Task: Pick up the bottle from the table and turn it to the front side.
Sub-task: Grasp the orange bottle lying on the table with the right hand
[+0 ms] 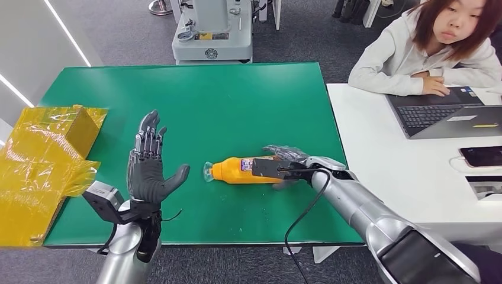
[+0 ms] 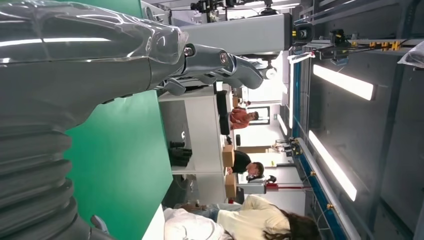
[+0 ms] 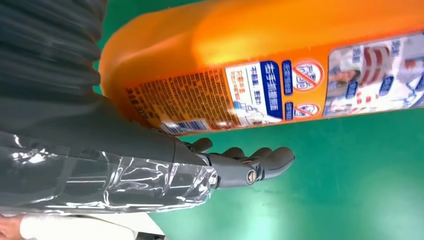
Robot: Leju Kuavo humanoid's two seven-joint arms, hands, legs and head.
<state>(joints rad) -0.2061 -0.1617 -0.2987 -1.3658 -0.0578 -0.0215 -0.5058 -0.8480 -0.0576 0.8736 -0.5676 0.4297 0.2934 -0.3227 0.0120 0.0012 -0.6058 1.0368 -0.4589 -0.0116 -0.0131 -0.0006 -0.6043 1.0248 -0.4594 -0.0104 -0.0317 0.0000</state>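
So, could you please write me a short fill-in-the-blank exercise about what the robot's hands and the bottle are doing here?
1. The bottle lies on its ____ on the green table.
2. The ____ hand is at the bottle's base end.
3. The left hand is raised, open and holds ____.
4. The bottle's body is ____ in colour.

Missing words: side; right; nothing; orange

I see small print, a barcode and two red prohibition signs on the orange bottle's label point(image 3: 270, 92), characters too blurred to read.
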